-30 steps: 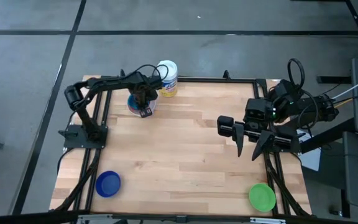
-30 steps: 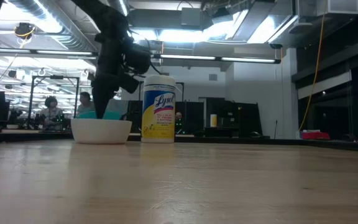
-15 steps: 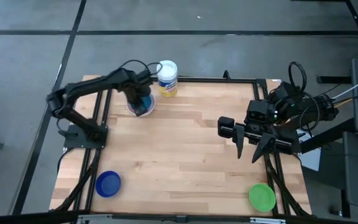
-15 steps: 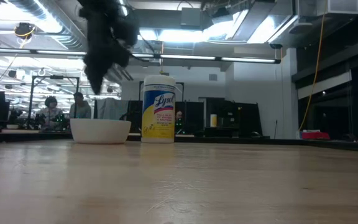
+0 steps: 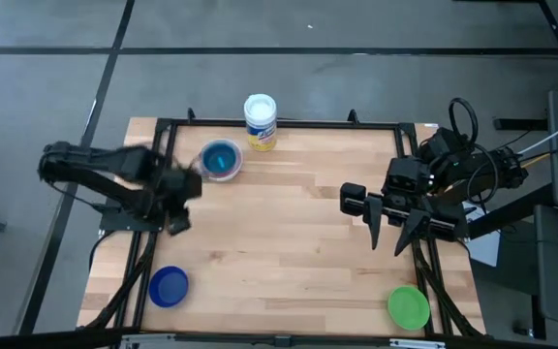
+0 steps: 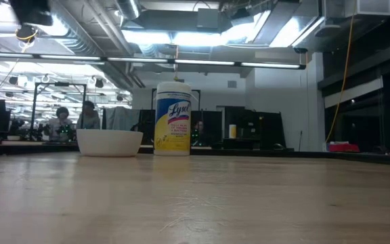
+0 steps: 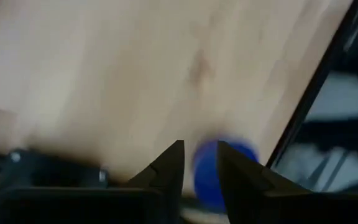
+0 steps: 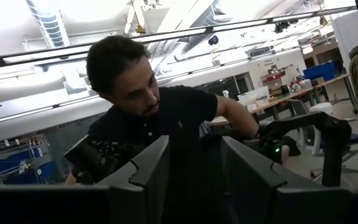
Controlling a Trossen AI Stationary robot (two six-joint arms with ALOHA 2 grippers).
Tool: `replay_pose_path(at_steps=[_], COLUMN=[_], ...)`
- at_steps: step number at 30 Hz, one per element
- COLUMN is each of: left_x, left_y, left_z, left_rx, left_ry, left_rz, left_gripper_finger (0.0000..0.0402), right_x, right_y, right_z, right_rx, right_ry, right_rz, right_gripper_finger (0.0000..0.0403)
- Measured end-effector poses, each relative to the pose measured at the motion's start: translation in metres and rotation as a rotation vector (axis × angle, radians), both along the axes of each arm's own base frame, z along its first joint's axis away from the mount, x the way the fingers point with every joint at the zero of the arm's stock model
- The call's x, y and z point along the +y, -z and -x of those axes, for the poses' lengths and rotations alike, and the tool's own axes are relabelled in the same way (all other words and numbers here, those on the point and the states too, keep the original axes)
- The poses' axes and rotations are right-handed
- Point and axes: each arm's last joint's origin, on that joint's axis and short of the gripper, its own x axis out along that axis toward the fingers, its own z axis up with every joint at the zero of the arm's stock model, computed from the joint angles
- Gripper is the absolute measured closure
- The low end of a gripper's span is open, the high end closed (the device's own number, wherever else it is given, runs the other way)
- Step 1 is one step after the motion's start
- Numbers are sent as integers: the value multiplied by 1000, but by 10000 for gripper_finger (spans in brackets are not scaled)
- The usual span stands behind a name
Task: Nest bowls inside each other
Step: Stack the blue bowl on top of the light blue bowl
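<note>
The left gripper (image 5: 175,206) is seen above the table's left side, fingers (image 7: 168,172) a little apart with nothing pinched between them. The dark blue bowl (image 5: 169,286) lies nearer the front edge than the gripper and shows just beyond the fingertips in the left wrist view. The white bowl (image 5: 220,160), with teal seen inside, sits farther back, well apart from the gripper. Just beside that bowl stands a white canister (image 6: 172,119) labelled "Lysol". The left arm (image 5: 95,170) is folded back over the table's left edge. The right gripper (image 5: 390,233) is held above the right side, fingers spread and empty; the green bowl (image 5: 409,306) lies in front of it. A person (image 8: 160,134) is seen beyond its fingers.
</note>
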Motion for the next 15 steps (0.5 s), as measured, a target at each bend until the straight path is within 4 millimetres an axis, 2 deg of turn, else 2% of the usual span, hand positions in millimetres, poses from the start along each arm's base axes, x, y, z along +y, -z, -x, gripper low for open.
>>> replay_pose_path(at_steps=[7, 15], left_x=[-49, -78], left_y=[38, 71], left_z=[19, 24], left_rx=[223, 154], left_ry=[270, 321], left_rz=[-101, -83], left_gripper_finger=[325, 273], right_x=[0, -1], right_y=[-1, -2], right_z=[0, 1], right_rx=[-8, -11], right_ry=[7, 27], right_rz=[-6, -22], right_gripper_finger=[254, 254])
